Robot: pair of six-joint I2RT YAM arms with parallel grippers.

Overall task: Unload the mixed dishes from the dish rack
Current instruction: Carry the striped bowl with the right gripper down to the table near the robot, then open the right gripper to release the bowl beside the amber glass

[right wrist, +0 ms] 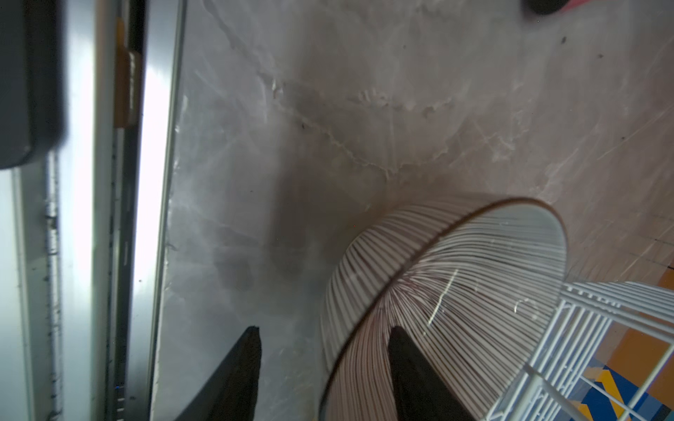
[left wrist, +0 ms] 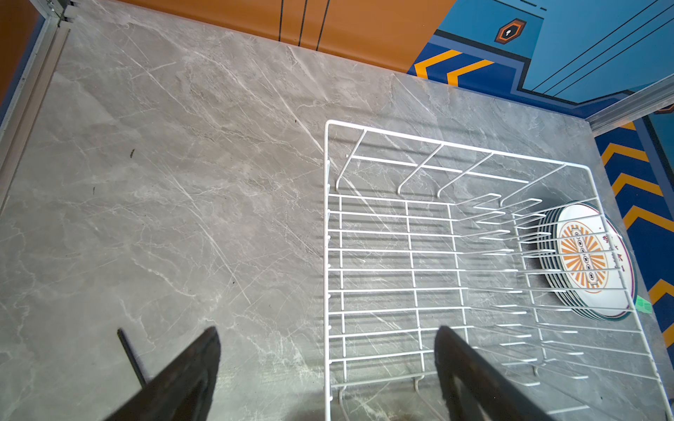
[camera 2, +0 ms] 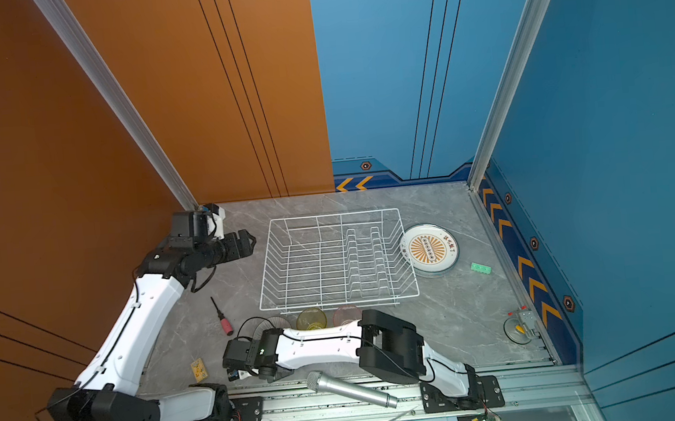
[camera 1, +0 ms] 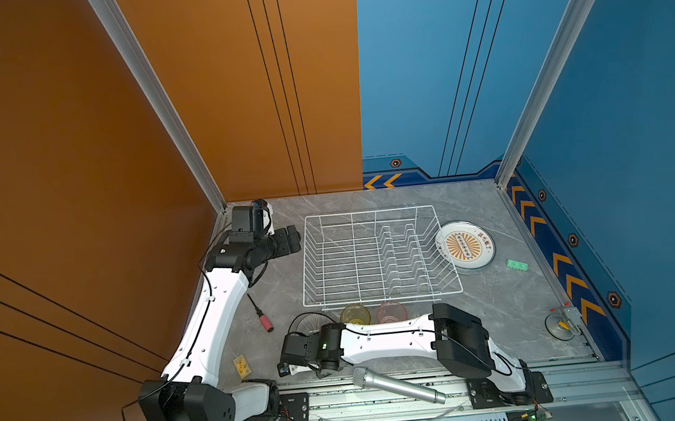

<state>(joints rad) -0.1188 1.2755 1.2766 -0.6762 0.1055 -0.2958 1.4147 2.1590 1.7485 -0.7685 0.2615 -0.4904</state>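
The white wire dish rack stands empty mid-table. A stack of white plates, the top one orange-patterned, lies just right of it. In front of the rack stand a yellow tumbler, a pink tumbler and the finely striped bowl. My right gripper is open astride the bowl's rim, one finger inside, one outside. My left gripper hangs open by the rack's far left corner, holding nothing.
A silver microphone lies on the front rail. A red-handled screwdriver and a small yellow card lie at front left. A green block sits right of the plates, and a small gadget with a looped black wire rests by the right edge.
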